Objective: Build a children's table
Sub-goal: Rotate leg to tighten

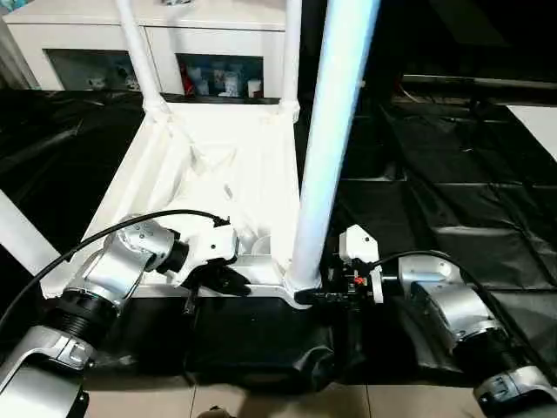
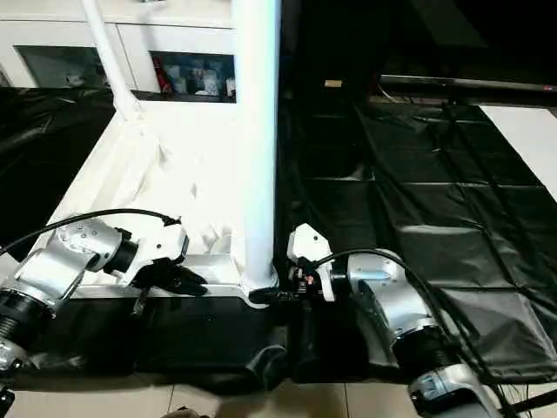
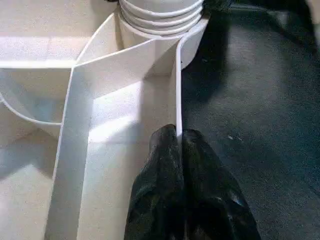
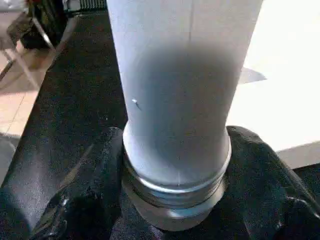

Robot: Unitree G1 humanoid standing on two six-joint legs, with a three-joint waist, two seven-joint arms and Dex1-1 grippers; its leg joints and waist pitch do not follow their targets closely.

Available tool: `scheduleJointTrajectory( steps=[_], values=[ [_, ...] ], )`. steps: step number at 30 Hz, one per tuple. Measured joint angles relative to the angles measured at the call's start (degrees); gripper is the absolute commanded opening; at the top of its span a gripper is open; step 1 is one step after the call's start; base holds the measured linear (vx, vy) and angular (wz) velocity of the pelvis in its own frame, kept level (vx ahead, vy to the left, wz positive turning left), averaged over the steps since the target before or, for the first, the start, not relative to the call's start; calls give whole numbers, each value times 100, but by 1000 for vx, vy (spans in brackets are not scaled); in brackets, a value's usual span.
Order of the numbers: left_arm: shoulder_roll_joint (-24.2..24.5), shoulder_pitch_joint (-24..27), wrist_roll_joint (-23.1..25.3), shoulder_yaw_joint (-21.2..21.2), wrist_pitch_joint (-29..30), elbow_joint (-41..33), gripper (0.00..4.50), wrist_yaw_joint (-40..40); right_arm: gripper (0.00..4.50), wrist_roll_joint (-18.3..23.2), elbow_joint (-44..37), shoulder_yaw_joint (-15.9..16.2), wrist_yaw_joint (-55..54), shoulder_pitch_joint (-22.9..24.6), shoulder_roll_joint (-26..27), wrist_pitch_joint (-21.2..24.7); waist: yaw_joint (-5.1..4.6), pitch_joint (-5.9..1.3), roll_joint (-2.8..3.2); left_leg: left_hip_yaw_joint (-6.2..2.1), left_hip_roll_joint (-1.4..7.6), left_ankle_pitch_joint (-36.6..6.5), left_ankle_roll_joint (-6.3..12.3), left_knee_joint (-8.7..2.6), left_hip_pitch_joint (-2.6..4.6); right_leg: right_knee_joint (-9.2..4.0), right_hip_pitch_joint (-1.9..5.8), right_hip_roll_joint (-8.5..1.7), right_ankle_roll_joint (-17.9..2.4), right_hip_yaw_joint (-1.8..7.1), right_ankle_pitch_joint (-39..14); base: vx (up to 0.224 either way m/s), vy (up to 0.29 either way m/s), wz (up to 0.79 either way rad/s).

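Observation:
The white children's table (image 1: 218,165) lies upside down on a black sheet, ribbed underside up. Two legs (image 1: 139,52) stand in its far corner sockets. A third leg (image 1: 335,131) stands upright in the near right socket. My right gripper (image 1: 318,294) is shut around that leg's base; in the right wrist view a black finger (image 4: 95,190) sits on each side of the ringed end (image 4: 175,195). My left gripper (image 1: 218,279) pinches the table's thin near rim (image 3: 177,90), fingers (image 3: 165,150) shut on it, just left of that socket. Another white tube (image 1: 17,231) slants at the left edge.
A white cabinet with glass doors (image 1: 157,35) stands behind the table. The black sheet (image 1: 435,192) covers the work table to the right and is wrinkled. A white surface (image 1: 540,122) lies at the far right. Bare floor tiles (image 1: 278,401) run along the near edge.

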Motion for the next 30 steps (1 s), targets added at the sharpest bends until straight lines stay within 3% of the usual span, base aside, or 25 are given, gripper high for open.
scheduleJointTrajectory(
  steps=[3, 7, 10, 16, 23, 25, 30],
  values=[
    [-179, -96, 38, 83, 98, 242, 0, 329, 266, -25, 240, -180, -600, 0, 263, -45, -54, 0, -3, 0, 0, 9, -9, 0, 12, 10, 11, 0, -6, 4, 4, 0, 0, 0],
    [-669, -359, 163, 281, 247, 783, 0, 1166, 266, -114, 651, -628, -2311, -32, 894, -52, -166, 1, -13, 0, -1, 14, -20, -8, 50, 12, 19, 0, -1, 9, 3, 0, 0, 0],
    [-1050, -585, 217, 413, 382, 1183, 0, 1839, 266, -340, 1091, -853, -3740, -343, 1392, -1, -278, 6, -26, -5, -1, 17, -26, -17, 66, 8, 15, 0, 18, 7, -4, 0, 0, 0],
    [-1571, -967, 369, 449, 364, 1771, 0, 2749, 265, -561, 1973, -1081, -5731, -975, 1974, -170, -295, 4, -26, -4, -7, 19, -30, -39, 87, 6, 15, 0, -12, 11, 17, 0, 0, 0],
    [-1591, -1031, 417, 484, 160, 1963, 0, 2781, 265, -715, 2276, -1094, -5918, -1087, 2128, -500, -283, 0, -30, -3, -9, 18, -31, -74, 81, -6, 15, 1, -12, 9, 17, 0, 0, 0],
    [-1588, -1031, 417, 483, 120, 1982, 0, 2781, 321, -680, 2333, -1134, -5860, -1086, 2128, -630, -279, 0, -30, -3, -9, 18, -31, -74, 84, -6, 15, 2, -12, 9, 17, 0, 0, 0],
    [-1545, -1014, 421, 472, 21, 1964, 0, 2732, 354, -653, 2325, -1188, -5606, -1067, 2004, -722, -270, 1, -29, -3, -9, 17, -31, -77, 84, -19, 11, 2, -12, 8, 17, 0, 0, 0]
  ],
)
